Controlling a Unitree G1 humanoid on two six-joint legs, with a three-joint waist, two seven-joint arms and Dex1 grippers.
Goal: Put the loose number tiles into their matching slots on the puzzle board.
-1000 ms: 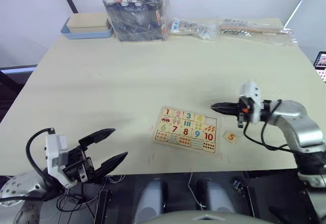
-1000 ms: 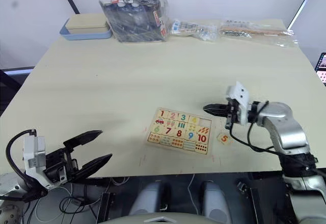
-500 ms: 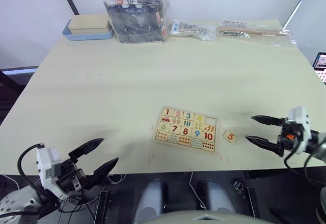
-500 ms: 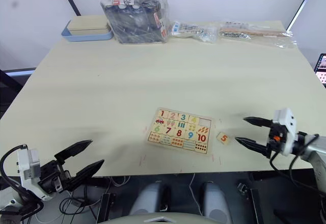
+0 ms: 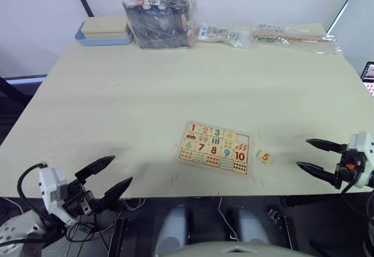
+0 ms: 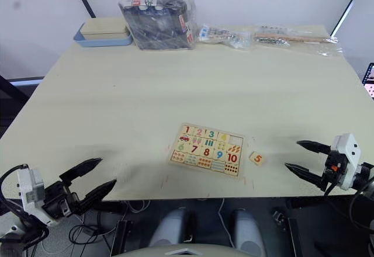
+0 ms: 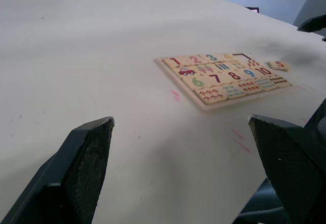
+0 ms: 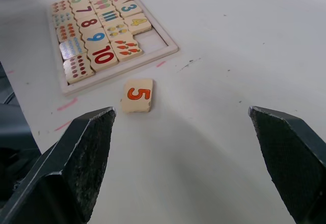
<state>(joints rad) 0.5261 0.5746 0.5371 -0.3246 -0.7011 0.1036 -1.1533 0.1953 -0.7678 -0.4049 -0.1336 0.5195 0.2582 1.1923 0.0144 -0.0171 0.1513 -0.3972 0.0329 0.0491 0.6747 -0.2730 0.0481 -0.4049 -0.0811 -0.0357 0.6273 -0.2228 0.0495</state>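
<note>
We judge the task nearly done. On the puzzle board (image 5: 215,148) the top row reads 1, 2, 3 and 4, each seated flat in its recess, and one slot (image 8: 153,38) at the end of that row, next to the 4, is bare pale wood. That leaves one loose tile, the 5 tile (image 8: 138,95), to be picked up and set in.

The 5 tile lies flat on the table (image 5: 175,82), face up, just beside the board's short edge on the robot's right, apart from the rim and nearer the front corner than the open slot. It is a small square of light wood with an orange-red digit; its edge at the foot of the digit looks slightly wavy, which we take as the shaped side that must mate with the picture square below the slot. It sits a little askew to the board, so we expect it will need a small turn before it drops in.

The board itself is a thin light-wood rectangle with a plain rim, its lower rows filled with 6 to 10 and dot and picture squares.

Our right gripper (image 5: 320,157) hangs beyond the 5 tile, further from the board, fingers spread wide and holding nothing. Our left gripper (image 5: 111,176) is well away from the board's left end, at the table's front edge, likewise spread and empty.
</note>
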